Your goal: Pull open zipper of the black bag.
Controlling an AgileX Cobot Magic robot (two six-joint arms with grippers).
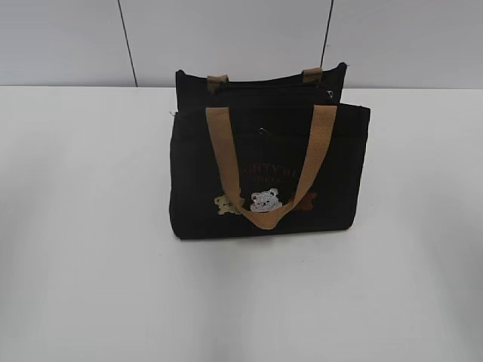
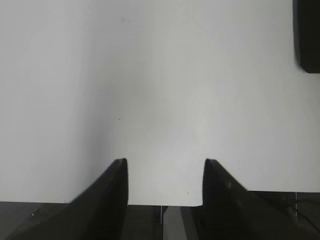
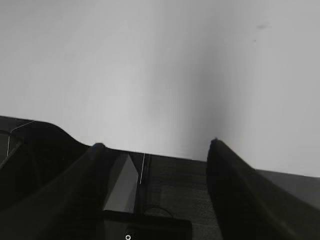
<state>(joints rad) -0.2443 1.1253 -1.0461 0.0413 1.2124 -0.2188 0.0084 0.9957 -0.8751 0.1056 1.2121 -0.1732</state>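
- White table [image 1: 83, 249]: matte, plain top fills most of the exterior view; soft, even light, faint shading only.
- Wall [image 1: 60, 41] behind the table: pale grey panels, meeting the far table edge in a straight line.
- Two thin dark seams [image 1: 127, 41] run down the wall, both slightly slanted.
- Left wrist view: table edge [image 2: 50, 202] near the bottom, dark floor below.
- Right wrist view: same white top, dark area under its edge [image 3: 170, 157].

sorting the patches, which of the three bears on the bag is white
The middle bear patch on the small black fabric bag; the left one is tan, the right one brown.
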